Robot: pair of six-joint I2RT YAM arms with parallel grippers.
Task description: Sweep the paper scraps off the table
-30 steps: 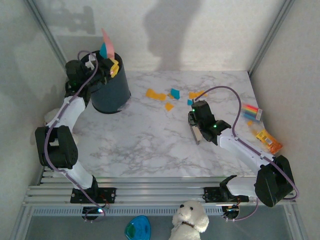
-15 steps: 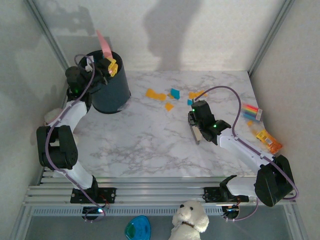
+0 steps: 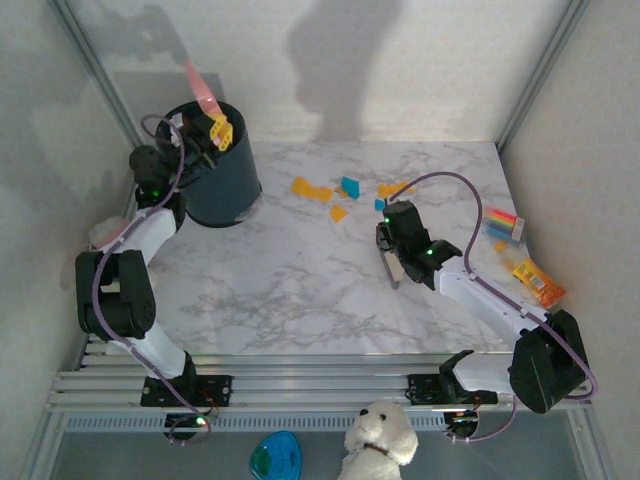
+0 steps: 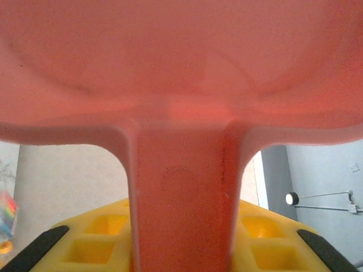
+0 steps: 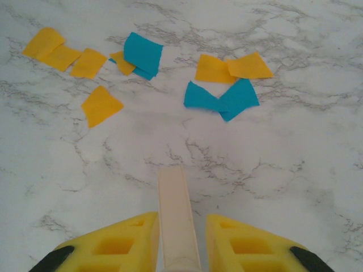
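Note:
Orange-yellow and teal paper scraps (image 3: 338,192) lie scattered on the back middle of the white marble table (image 3: 290,290). In the right wrist view the paper scraps (image 5: 220,97) lie ahead of my right gripper (image 5: 181,249), apart from it. That right gripper (image 3: 392,262) is shut on a cream brush handle (image 5: 177,215) pointing at them. My left gripper (image 3: 213,131) is shut on the handle (image 4: 181,198) of the pink dustpan (image 3: 201,90), held tilted over the dark bin (image 3: 220,185). The left gripper hides part of the bin's inside.
Multicoloured striped packets (image 3: 503,223) and an orange packet (image 3: 538,283) lie at the table's right edge. The ribbed metal rail (image 3: 320,385) runs along the near edge, with a plush dog (image 3: 380,440) below it. Walls close in left, back and right.
The left gripper has swung the dustpan up and to the left over the bin; the teal scrap seen by it earlier no longer shows. The right arm has stayed still.

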